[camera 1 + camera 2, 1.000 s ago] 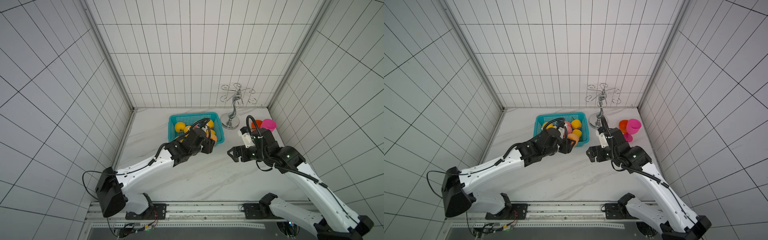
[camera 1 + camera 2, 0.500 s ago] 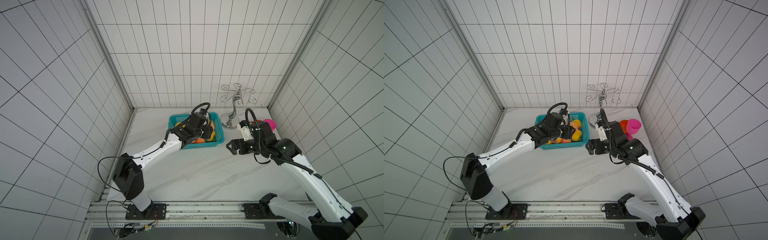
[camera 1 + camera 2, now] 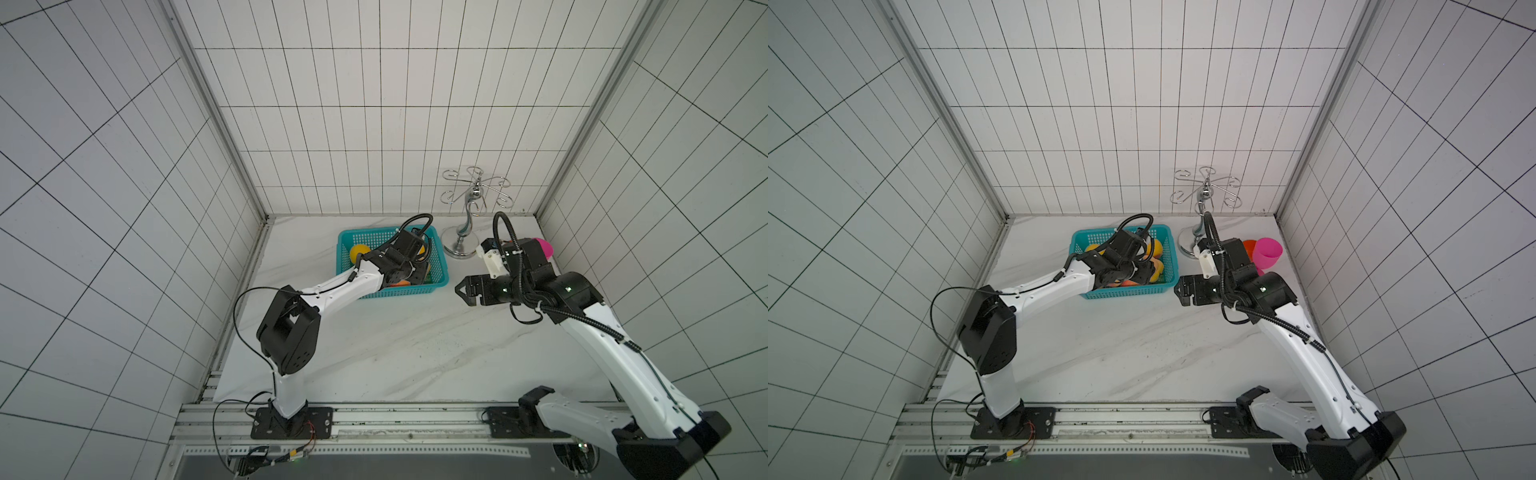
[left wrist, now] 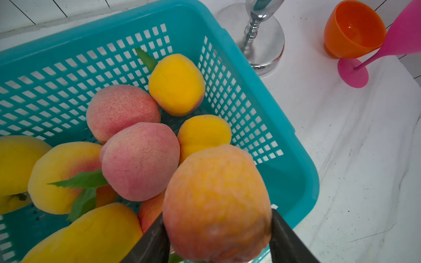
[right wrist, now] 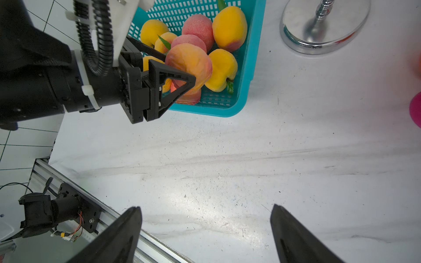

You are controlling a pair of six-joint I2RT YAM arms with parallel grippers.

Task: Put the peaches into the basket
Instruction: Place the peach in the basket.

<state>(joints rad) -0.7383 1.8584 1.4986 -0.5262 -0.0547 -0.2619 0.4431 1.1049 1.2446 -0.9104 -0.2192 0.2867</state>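
Right now my left gripper (image 4: pixel 217 236) is closed snugly on an orange-yellow peach (image 4: pixel 216 200), with one dark finger pressed to each side of it. It hangs inside the flared rim of the turquoise basket (image 4: pixel 287 173), over the corner nearest my right arm. Below and beyond it the other peaches (image 4: pixel 140 161) lie heaped in the basket, pink-red ones in the middle and yellow ones around them, a few close against the mesh walls. I cannot tell whether the one I hold touches the pile. Outside the rim, the white marble table (image 5: pixel 227 159) lies open in front of the basket, all the way back to my bases. On the basket's right side stands a chrome hanger stand (image 4: pixel 262 43), its round foot just beside the far corner. Past it, an orange goblet (image 4: pixel 353 29) and a pink goblet (image 4: pixel 353 75) stand just beside each other near the right wall. My right gripper (image 5: pixel 206 208) hovers over bare marble just off the basket's right side, its fingers spread wide with nothing between them. The tiled back wall runs close behind the basket and the stand.
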